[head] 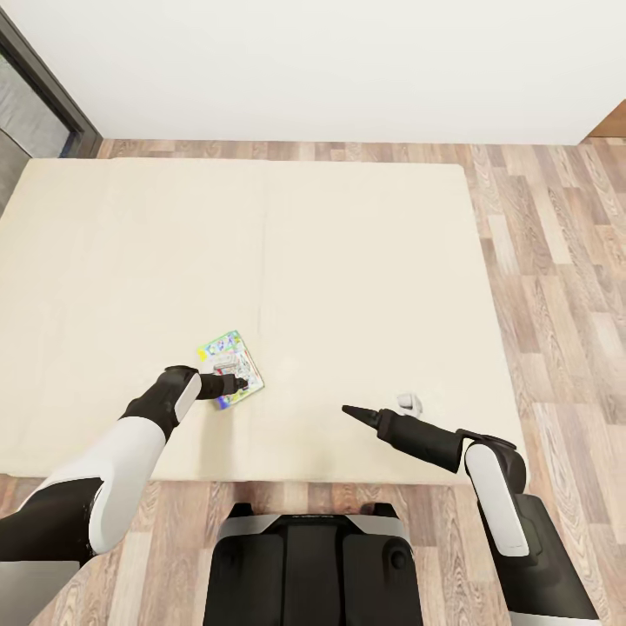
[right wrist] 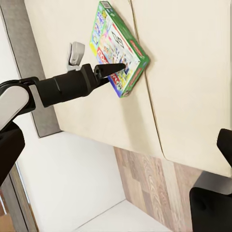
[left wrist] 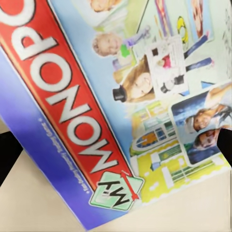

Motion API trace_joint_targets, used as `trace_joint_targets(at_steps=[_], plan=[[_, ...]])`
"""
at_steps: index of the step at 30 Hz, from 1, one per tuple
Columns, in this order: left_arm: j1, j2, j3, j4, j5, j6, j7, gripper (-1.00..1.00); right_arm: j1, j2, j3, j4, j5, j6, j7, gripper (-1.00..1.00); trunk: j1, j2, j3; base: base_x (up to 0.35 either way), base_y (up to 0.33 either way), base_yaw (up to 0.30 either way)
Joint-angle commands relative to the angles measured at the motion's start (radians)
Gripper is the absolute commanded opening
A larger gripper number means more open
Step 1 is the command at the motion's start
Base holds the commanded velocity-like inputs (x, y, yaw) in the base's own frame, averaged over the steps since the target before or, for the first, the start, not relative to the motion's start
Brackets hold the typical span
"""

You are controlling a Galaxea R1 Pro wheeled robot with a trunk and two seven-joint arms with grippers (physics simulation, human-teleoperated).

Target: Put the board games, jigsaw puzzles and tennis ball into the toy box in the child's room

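- The bed (head: pixel 261 261) takes up most of the head view, a wide plain beige mattress with wood-plank floor (head: pixel 556 287) along its 3 o'clock side and a white wall (head: pixel 330 61) beyond its far edge at 12 o'clock.
- One board game (head: pixel 231 369) lies flat on the mattress, toward the near edge at about 7 o'clock from the bed's middle; its cover is bright and printed, with a green edge.
- In the left wrist view the cover (left wrist: pixel 145 96) is seen close up: a red band with white "MONOPOLY" lettering, a blue border, and cartoon and photo figures.
- The left pincer (head: pixel 239 382) is low over the board game's near part, its dark fingers reaching across the cover; the right wrist view shows a finger (right wrist: pixel 110 70) pointing onto the box (right wrist: pixel 118 50). Two dark finger shapes sit at opposite edges of the left wrist view with the box between them, so the pincer looks wide; whether it touches the box I cannot tell.
- The right pincer (head: pixel 352 411) hovers over bare mattress at about 3 o'clock from the board game, well apart from it, its dark tip pointing toward the game. Its fingers look drawn together to a narrow point in the head view, though the right wrist view shows dark finger parts set apart, so I cannot tell its opening.
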Motion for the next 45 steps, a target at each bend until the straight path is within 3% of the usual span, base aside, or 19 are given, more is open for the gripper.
trace_joint_targets(at_steps=[1,45], plan=[[0.0,0.0,0.006,-0.001,0.002,0.007,-0.003,1.0,0.0,0.0,-0.002,0.0,0.008,0.004,0.009,1.0,0.001,-0.002,-0.001,0.0,-0.073,0.0],[0.0,0.0,0.008,-0.001,0.002,0.007,-0.003,1.0,-0.001,0.0,-0.002,0.001,0.01,0.004,0.008,1.0,0.001,-0.002,-0.001,0.0,-0.132,0.0]])
